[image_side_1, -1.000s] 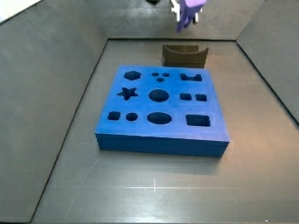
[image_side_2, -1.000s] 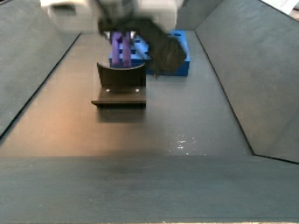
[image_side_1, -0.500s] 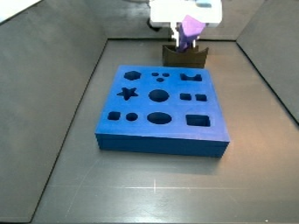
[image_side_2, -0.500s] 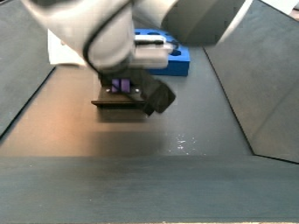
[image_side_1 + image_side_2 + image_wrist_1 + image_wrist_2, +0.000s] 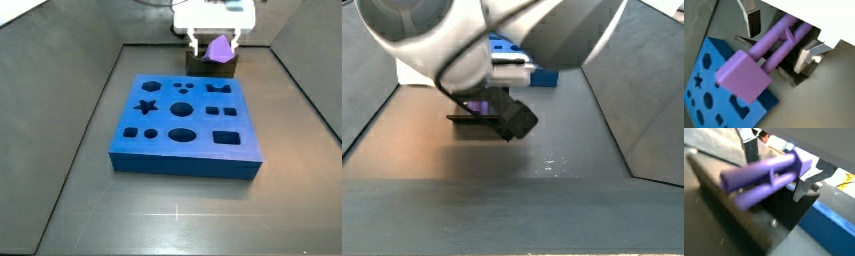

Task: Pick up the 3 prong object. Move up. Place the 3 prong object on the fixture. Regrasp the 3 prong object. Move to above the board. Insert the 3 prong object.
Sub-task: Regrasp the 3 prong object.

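**Even light, soft focus up close**

Light falls evenly and dimly across my grey enclosure; shadows are faint. My gripper (image 5: 781, 42) sits over the fixture (image 5: 757, 223), and in the second wrist view much near my jaws is blurred. The 3 prong object (image 5: 764, 57) between them looks smeared, perhaps by closeness. A small glare spot marks the floor (image 5: 549, 160) in a side view.

1. My gripper (image 5: 217, 42) hangs at the floor's far edge, over the fixture (image 5: 210, 66).
2. The 3 prong object (image 5: 764, 55) lies between my fingers (image 5: 808, 55), on the fixture.
3. The board (image 5: 185, 122) lies mid-floor, nearer than the fixture.
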Motion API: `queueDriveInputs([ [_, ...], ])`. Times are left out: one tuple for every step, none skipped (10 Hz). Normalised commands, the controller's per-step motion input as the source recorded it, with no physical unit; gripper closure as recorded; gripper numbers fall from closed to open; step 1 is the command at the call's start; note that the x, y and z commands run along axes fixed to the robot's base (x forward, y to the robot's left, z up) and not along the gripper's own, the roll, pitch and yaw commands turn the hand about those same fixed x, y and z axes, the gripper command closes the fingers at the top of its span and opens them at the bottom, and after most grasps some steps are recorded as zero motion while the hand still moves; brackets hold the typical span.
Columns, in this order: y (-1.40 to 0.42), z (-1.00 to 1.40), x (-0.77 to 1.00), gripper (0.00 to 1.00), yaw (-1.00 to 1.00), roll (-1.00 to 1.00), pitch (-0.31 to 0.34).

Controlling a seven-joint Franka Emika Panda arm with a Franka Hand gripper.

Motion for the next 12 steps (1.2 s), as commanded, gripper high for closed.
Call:
queueDriveInputs([
  [0.0, 1.0, -0.03, 0.0, 0.06, 0.06, -0.056],
  [0.0, 1.0, -0.04, 0.0, 0.07, 0.06, -0.017],
  [0.0, 1.0, -0.04, 0.0, 0.08, 0.06, 0.014],
  [0.0, 0.89, -0.04, 0.0, 0.07, 0.05, 0.052],
  [0.0, 0.77, -0.04, 0.0, 0.06, 0.05, 0.069],
  [0.01, 0.48, -0.03, 0.0, 0.03, 0.04, 0.104],
  [0.01, 0.36, -0.02, 0.0, 0.01, 0.04, 0.113],
  [-0.97, 1.0, -0.01, 0.0, 0.01, 1.0, 0.08],
  [-1.0, 0.97, 0.0, 0.0, 0.01, 1.0, 0.08],
  [-1.0, 0.94, -0.03, 0.0, 0.01, 1.0, 0.069],
  [-1.0, 0.91, -0.06, 0.0, 0.01, 1.0, 0.061],
  [-0.91, 0.76, -0.07, 0.0, 0.01, 1.0, 0.056],
])
